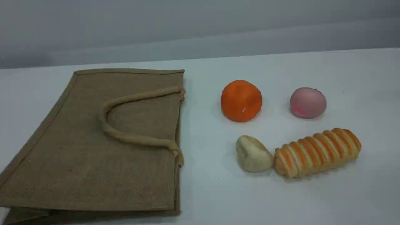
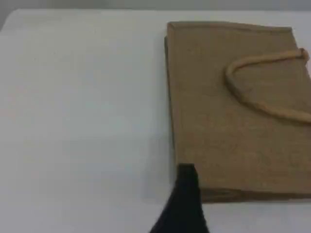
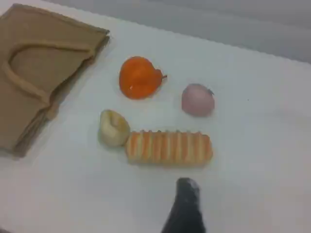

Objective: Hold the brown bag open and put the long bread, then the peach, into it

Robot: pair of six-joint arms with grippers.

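A plain white tabletop (image 1: 206, 193) under a grey back wall carries everything. Largest is the brown bag (image 1: 78, 162), lying flat on its side at nine o'clock, mouth edge toward the foods, one rolled handle (image 1: 137, 139) looped on top. The jute looks coarse and limp yet grippy; the handle or the upper mouth edge seems the best hold for lifting it open.

The long bread (image 1: 318, 152) lies at about four o'clock, one end touching a pale lump (image 1: 253, 153). It looks light and squashy, best pinched across its ridged middle. The orange ball (image 1: 241, 100) sits between bag and peach (image 1: 308, 102), which rests at two o'clock: round, smooth, likely to roll, so clasp it across its widest part.

The left hand (image 2: 184, 194) hovers high above the table, well away from the bag, the right hand (image 3: 187, 204) just as high and well away from the bread; both stand wide and empty.
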